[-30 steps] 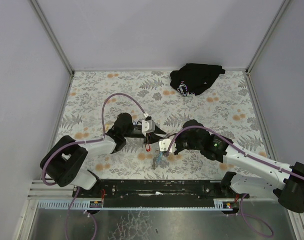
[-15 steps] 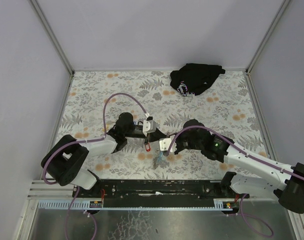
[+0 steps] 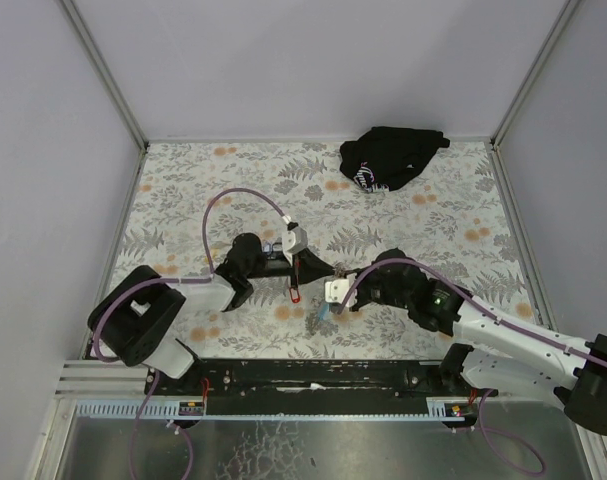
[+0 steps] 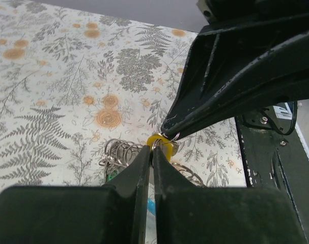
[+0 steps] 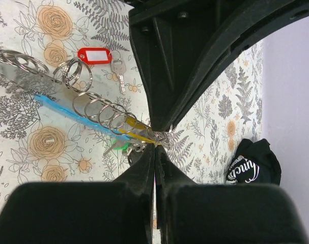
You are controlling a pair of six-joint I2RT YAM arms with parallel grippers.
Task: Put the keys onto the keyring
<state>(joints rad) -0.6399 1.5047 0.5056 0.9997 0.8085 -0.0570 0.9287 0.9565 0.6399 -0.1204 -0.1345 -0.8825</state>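
The cloth bundle (image 3: 391,157) is sitting at the far right of the worktop (image 3: 183,190), well apart from everything else. Near the middle of the near side, the left end effector (image 4: 150,150) and the right end effector (image 5: 155,148) are meeting tip to tip, both pinching a small ring (image 5: 163,136). The keyring (image 5: 101,114) is trailing from that ring across its lanyard strap (image 5: 55,107), on the side nearer the arm bases. A lone key (image 5: 101,55) is lying just left of it, apart.
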